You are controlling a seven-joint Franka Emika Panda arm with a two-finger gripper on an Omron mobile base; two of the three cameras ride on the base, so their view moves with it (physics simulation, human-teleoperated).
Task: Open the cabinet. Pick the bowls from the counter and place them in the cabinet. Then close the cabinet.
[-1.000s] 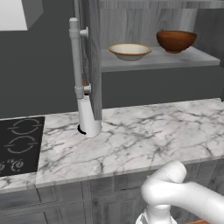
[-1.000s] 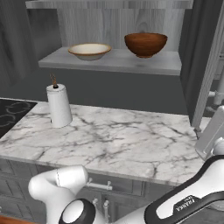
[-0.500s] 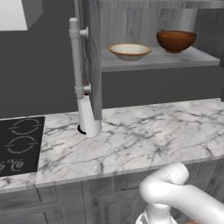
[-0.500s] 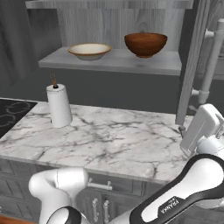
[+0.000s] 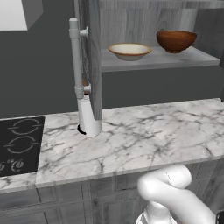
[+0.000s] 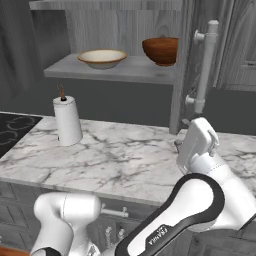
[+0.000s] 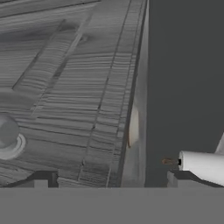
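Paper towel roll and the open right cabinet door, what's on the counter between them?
Nothing: in the right base view, the counter between the paper towel roll and the right cabinet door is bare marble.

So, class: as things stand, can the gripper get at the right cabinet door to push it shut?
Probably yes. The open gripper faces the door's panelled front up close, nothing between them; its bar handle stands just above the hand.

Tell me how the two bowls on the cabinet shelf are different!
The cream bowl is shallow and wide; the reddish-brown bowl is deeper. The cream bowl is pale with a tan rim; the reddish-brown bowl is dark and glossy. Both stand upright on the grey shelf, apart from each other.
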